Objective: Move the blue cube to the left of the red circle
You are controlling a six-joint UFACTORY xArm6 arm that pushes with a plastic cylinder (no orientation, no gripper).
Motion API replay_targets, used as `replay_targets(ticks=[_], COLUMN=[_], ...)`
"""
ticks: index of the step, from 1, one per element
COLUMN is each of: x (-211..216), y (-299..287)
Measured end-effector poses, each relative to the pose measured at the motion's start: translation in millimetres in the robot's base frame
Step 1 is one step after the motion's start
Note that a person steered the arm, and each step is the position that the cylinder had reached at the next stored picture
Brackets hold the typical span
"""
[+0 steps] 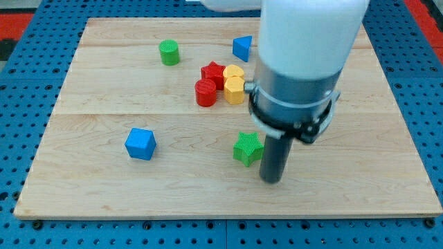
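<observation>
The blue cube sits on the wooden board at the view's lower left. The red circle, a short red cylinder, stands near the middle, well up and to the right of the cube. My tip is on the board at the view's lower right of centre, far right of the blue cube and just right of the green star, close to it or touching it.
A red star and two yellow blocks cluster against the red circle's right side. A blue triangular block and a green cylinder lie near the view's top. The arm's wide body hides the board's right middle.
</observation>
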State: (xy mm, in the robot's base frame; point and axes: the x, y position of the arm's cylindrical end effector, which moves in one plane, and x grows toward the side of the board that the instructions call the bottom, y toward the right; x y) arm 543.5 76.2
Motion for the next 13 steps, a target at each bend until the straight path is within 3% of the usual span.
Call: replay_targets(ticks=[1,2,5,6,7,8,9,10,11,12,13], x=[-45,20,15,-12,-82,-107,-103,-104,-106,-131,-126], y=[22,-54,-182,-221,-216,-184,-115,-97,-164,-187,-161])
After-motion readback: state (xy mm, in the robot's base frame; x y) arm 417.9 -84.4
